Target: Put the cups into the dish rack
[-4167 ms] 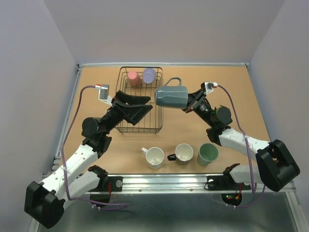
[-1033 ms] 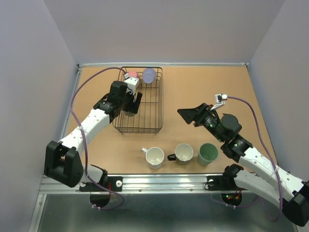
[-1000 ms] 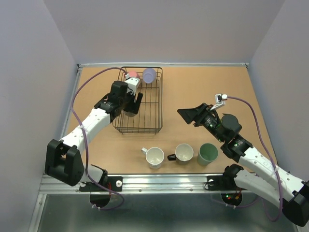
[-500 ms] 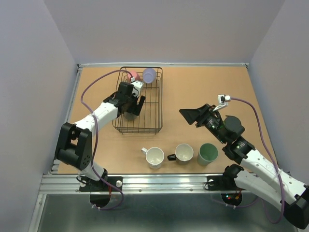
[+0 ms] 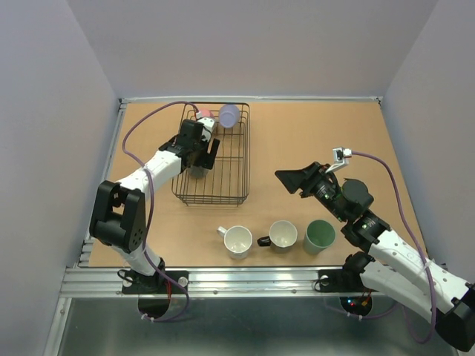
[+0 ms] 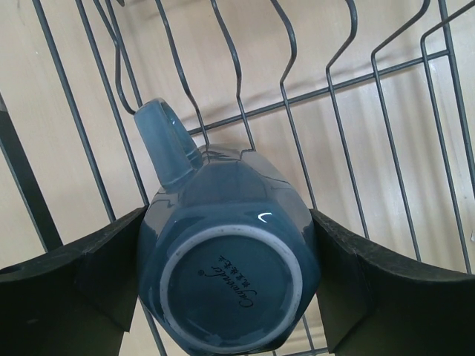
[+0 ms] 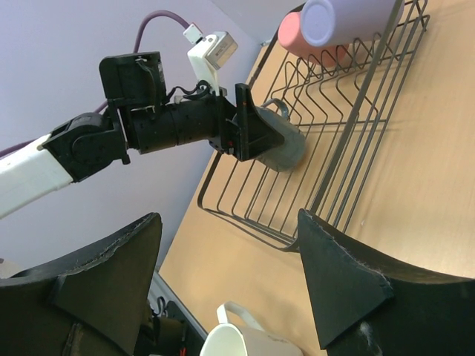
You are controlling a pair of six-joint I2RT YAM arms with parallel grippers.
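Left claw (image 6: 226, 222): you're grasping the slate-blue ceramic mug (image 6: 223, 259) inside the black wire dish rack (image 6: 356, 111).
Right claw (image 5: 288, 182): released, at rack's three o'clock.

The left arm (image 5: 148, 173) and right arm (image 5: 393, 256) have white links and bulky black joints. A purple cable (image 5: 132, 133) loops to a small white box (image 5: 342, 154) at each wrist. The right hand (image 7: 228, 222) has broad matte-black wedge fingers (image 7: 341, 282).

a tan wooden tabletop (image 5: 312, 133) enclosed by pale lavender walls (image 5: 252, 44).
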